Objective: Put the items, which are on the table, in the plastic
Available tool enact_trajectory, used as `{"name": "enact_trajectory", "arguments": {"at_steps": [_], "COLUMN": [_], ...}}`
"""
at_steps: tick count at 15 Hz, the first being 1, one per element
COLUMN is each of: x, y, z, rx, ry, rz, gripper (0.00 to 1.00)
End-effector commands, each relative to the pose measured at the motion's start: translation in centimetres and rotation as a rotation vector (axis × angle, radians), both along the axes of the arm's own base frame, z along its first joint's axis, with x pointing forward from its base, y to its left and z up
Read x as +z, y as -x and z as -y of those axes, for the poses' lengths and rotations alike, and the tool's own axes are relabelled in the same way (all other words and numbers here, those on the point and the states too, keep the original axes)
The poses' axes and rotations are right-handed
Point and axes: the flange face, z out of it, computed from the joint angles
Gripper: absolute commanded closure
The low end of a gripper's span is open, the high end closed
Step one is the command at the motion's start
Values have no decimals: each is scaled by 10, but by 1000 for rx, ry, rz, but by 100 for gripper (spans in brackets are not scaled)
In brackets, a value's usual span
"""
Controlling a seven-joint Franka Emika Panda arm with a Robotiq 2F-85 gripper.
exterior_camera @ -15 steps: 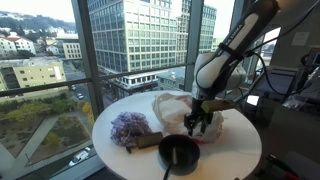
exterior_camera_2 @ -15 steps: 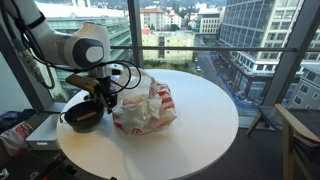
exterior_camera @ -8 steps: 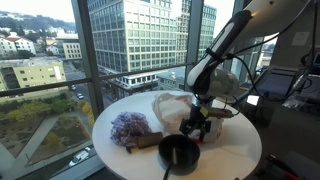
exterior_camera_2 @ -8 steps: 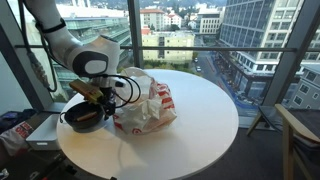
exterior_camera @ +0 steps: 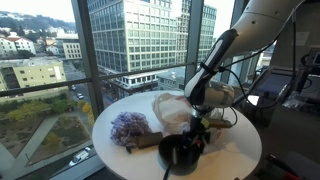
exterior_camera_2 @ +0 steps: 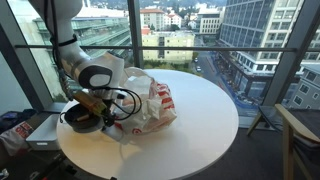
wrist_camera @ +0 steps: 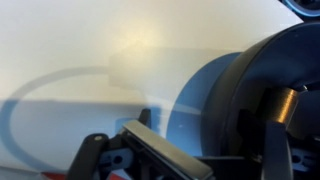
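A black bowl (exterior_camera: 176, 154) stands at the near edge of the round white table (exterior_camera: 235, 150); it also shows in an exterior view (exterior_camera_2: 78, 119) and fills the right of the wrist view (wrist_camera: 250, 80). My gripper (exterior_camera: 198, 140) is low at the bowl's rim, by the plastic bag. Its fingers (wrist_camera: 215, 150) are spread apart on either side of the rim, open, gripping nothing. The white and red plastic bag (exterior_camera: 173, 108) lies crumpled mid-table, also seen in an exterior view (exterior_camera_2: 150, 103). A purple bundle (exterior_camera: 128, 126) lies by a brown item (exterior_camera: 150, 140).
Floor-to-ceiling windows ring the table's far side in both exterior views. A chair (exterior_camera_2: 300, 135) stands beside the table. Bare tabletop (exterior_camera_2: 200, 120) lies beyond the bag. A cable hangs from the arm near the bag.
My arm has come down and moved towards the black bowl, from above the bag's edge to the bowl's rim. The bag, bowl and purple bundle have not moved.
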Motion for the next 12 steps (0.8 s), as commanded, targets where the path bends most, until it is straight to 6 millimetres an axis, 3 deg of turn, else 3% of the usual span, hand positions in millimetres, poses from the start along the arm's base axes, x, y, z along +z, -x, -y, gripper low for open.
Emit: {"name": "enact_trajectory", "arguments": {"at_steps": [1,7,10,12], "x": [-6,-7,4,13], "y": [-5,-6,-6,-6], "z": [-5,-7,-14,-19], "rx": [21,14,19,13], "ry": [-35,-49,-62,-72], "rz": [6,-4,1,6], "gripper": [41,89,94,91]}}
